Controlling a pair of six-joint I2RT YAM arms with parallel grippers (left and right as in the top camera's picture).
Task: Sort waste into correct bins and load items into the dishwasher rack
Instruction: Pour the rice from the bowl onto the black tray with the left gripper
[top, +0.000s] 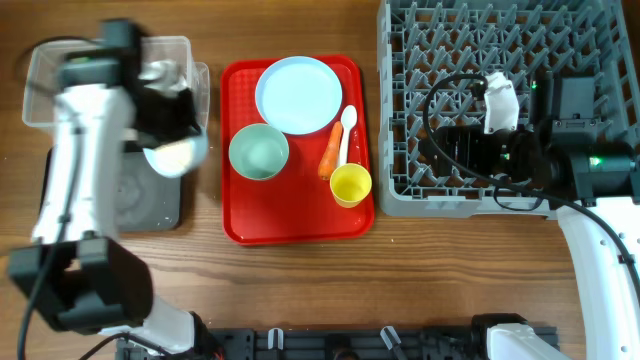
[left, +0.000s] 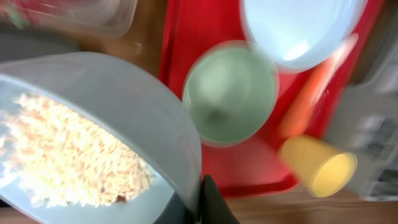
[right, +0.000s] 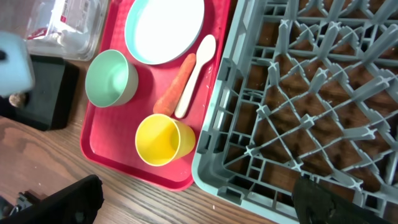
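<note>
My left gripper (top: 170, 125) is shut on the rim of a pale bowl of white rice (top: 176, 155), held tilted above the black tray (top: 150, 205). In the left wrist view the fingers (left: 199, 205) pinch that bowl's wall (left: 124, 93), with the rice (left: 68, 155) inside. The red serving tray (top: 300, 215) holds the plate (top: 298, 93), the second bowl (top: 258, 152), the carrot (top: 329, 150), the spoon (top: 346, 130) and the yellow cup (top: 350, 185). My right gripper (top: 440, 160) is open and empty over the rack (top: 480, 50), near its front left corner (right: 211, 180).
The clear tub (top: 40, 80) stands at the back left with crumpled white paper (top: 165, 72) in it. The right wrist view shows the cup (right: 163, 140), bowl (right: 112, 78), carrot (right: 175, 87), spoon (right: 196, 74) and plate (right: 165, 28).
</note>
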